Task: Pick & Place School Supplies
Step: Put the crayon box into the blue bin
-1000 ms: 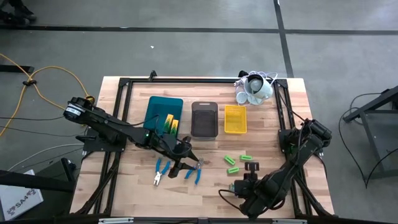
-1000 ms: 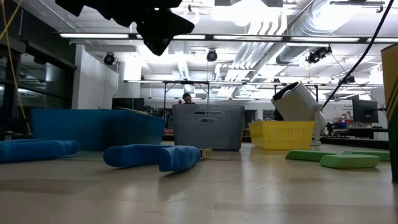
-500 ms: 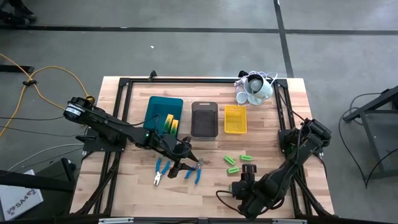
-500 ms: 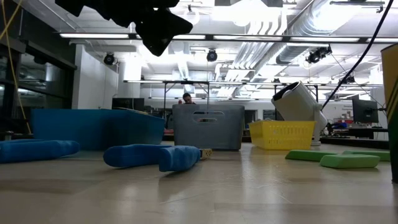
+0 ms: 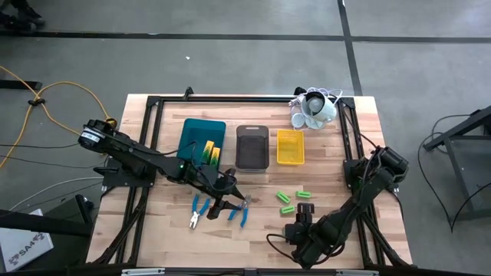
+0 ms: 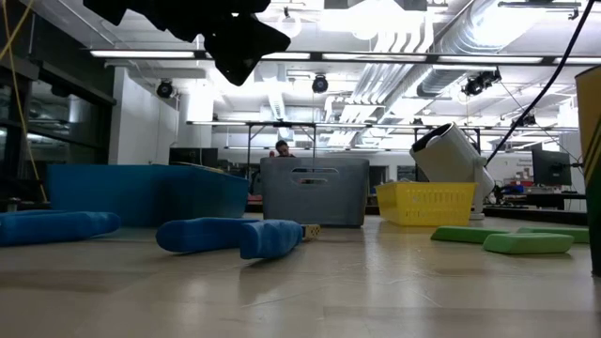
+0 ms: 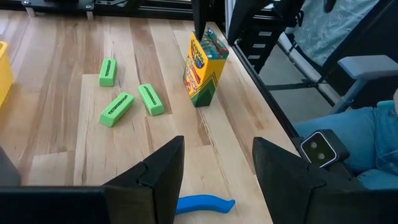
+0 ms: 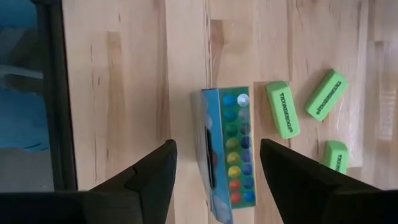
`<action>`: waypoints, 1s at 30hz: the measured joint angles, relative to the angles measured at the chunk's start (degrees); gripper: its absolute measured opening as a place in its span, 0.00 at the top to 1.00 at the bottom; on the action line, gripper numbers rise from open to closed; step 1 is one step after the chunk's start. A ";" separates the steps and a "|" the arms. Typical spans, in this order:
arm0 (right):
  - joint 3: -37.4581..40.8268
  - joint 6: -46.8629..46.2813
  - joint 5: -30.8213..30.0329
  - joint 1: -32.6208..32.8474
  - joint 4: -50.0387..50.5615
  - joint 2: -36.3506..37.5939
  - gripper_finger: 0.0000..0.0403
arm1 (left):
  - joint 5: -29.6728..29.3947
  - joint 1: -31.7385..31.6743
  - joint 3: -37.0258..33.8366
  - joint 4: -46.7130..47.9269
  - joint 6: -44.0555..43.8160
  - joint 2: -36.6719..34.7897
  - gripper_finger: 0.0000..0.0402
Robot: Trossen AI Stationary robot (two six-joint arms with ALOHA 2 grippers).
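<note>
While both arms hang over the near half of the pale wooden table (image 5: 169, 230), nothing is gripped. Right gripper (image 5: 304, 218) sits nearest the front edge, fingers spread wide, directly above an upright yellow-and-green printed crayon box (image 8: 227, 152); its wrist view looks down into the open top, coloured tips showing. Jaws flank the box without touching it.

Just beyond, three short bright green sticks (image 5: 288, 201) lie loose on the wood, close together.

Left gripper (image 5: 225, 198) hovers mid-table with fingers apart, above two blue-handled plier-like tools (image 5: 201, 211) lying flat; one blue handle (image 7: 204, 205) shows between its jaws, below them.

Farther back stand a teal rectangular tray (image 5: 195, 138) with yellow-and-green boxes (image 5: 209, 152) already in it, a grey tray (image 5: 252, 146) and a yellow mesh tray (image 5: 290, 147). A white cup-like cluster with cords (image 5: 313, 109) sits at the far corner.

Judgement: sorting is partway; pliers, sticks and one box remain out. Step in hand looks like the approach to the crayon box. Next move calls for lowering squarely and closing across the narrow faces without tipping it.
</note>
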State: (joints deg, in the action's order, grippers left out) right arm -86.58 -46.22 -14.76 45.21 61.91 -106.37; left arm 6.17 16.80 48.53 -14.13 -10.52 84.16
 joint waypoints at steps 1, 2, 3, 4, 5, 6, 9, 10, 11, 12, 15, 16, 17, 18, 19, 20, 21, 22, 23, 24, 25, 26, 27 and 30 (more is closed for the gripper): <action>0.63 0.02 -0.02 0.00 -0.60 0.00 0.45 | 0.02 0.00 0.00 0.00 0.00 0.00 0.54; 1.19 0.00 0.02 0.00 -0.91 0.00 0.45 | 0.00 0.00 0.00 0.00 0.00 0.00 0.54; 1.81 -0.02 0.01 0.00 -1.46 0.00 0.45 | 0.02 0.00 0.00 0.00 0.00 0.00 0.54; 2.48 -0.01 -0.04 0.00 -2.27 0.00 0.45 | 0.02 0.00 0.00 0.00 0.00 0.00 0.54; 3.14 -0.01 -0.03 -0.05 -3.10 0.00 0.45 | 0.00 0.00 0.00 0.00 0.00 0.00 0.54; 3.77 0.00 0.02 -0.23 -3.86 0.00 0.45 | 0.00 0.00 0.00 0.00 0.00 0.00 0.54; 5.06 -0.02 0.91 -0.60 -4.34 0.00 0.45 | 0.01 0.00 0.00 0.00 0.00 0.00 0.54; 5.24 0.00 1.32 -0.68 -4.29 0.00 0.45 | 0.01 0.00 0.00 0.00 0.00 0.00 0.54; 5.40 -0.02 1.53 -0.89 -4.30 0.00 0.45 | 0.00 0.00 0.00 0.00 0.00 0.00 0.54; 5.42 -0.01 1.67 -1.09 -4.31 0.00 0.45 | 0.00 0.00 0.00 0.00 0.00 0.00 0.54; 5.42 -0.02 1.73 -1.52 -4.34 0.00 0.47 | 0.00 0.00 0.00 0.00 0.00 0.00 0.54; 5.42 0.00 1.82 -1.71 -4.32 -0.02 0.49 | 0.00 0.00 0.02 0.00 0.00 0.00 0.54; 5.42 0.00 2.03 -1.83 -4.34 -0.02 0.51 | 0.00 0.00 0.00 0.00 0.00 0.00 0.54; 5.39 0.00 2.77 -1.90 -4.35 -0.02 0.53 | 0.00 0.00 0.02 0.00 0.00 -0.02 0.54; 5.39 -0.01 3.38 -2.04 -4.32 -0.01 0.56 | 0.00 0.00 0.02 0.00 0.02 -0.02 0.54; 5.39 -0.01 3.98 -2.19 -4.35 -0.02 0.58 | 0.00 0.00 0.01 0.00 0.02 -0.02 0.54; 5.39 -0.02 4.49 -2.28 -4.35 -0.02 0.61 | 0.00 0.00 0.00 0.00 0.02 -0.02 0.54; 5.39 -0.02 4.73 -2.29 -4.35 -0.02 0.64 | 0.00 0.00 0.02 0.00 0.02 -0.02 0.54; 5.39 -0.02 4.79 -2.29 -4.35 -0.02 0.67 | 0.00 0.00 0.02 0.00 0.02 -0.04 0.54; 5.39 -0.02 4.81 -2.29 -4.35 -0.02 0.69 | 0.00 0.00 0.02 0.00 0.02 -0.04 0.54; 5.39 -0.02 4.87 -2.27 -4.35 -0.02 0.72 | 0.00 0.00 0.02 0.00 0.02 -0.04 0.54; 5.39 -0.02 5.06 -2.27 -4.38 -0.02 0.74 | 0.00 0.00 0.02 0.00 0.02 -0.04 0.54; 5.35 -0.02 5.58 -2.28 -4.46 -0.02 0.76 | 0.00 0.00 0.02 0.00 0.02 -0.04 0.54; 5.31 -0.04 6.36 -2.29 -4.50 -0.02 0.79 | 0.00 0.00 0.02 0.00 0.02 -0.04 0.54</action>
State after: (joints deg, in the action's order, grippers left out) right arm -81.28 -46.26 -8.40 42.92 57.41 -106.39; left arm 6.17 16.80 48.56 -14.13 -10.50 84.12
